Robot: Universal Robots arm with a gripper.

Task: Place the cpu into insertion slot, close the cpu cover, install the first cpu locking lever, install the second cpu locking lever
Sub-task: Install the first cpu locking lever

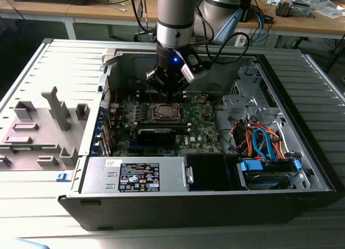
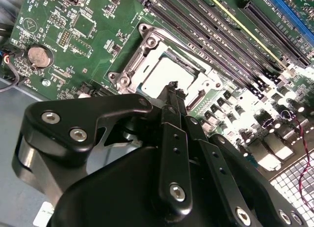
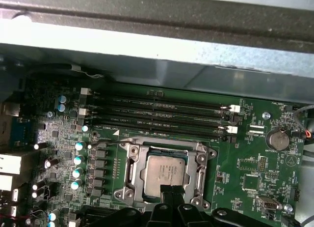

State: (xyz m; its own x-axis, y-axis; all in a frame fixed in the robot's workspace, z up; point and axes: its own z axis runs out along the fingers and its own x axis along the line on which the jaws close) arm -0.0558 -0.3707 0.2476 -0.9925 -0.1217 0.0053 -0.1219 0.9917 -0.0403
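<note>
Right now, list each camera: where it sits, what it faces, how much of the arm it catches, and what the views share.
Exterior view: off the arm, above the open computer case, looking down; shows the arm's wrist and gripper over the motherboard.
First wrist view: on the wrist, facing the cpu under the cpu cover; fingertips at the edge.
Second wrist view: on the wrist, looking past the gripper body at the closed fingertips.
Shared: both wrist views show the cpu seated in the insertion slot.

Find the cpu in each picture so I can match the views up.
Exterior view: the cpu sits in the socket mid-board, just below the end effector.
First wrist view: cpu inside the silver frame, near the fingertips.
Second wrist view: cpu just beyond the fingertips.
Shared landmark: the round coin battery, in both wrist views.
</note>
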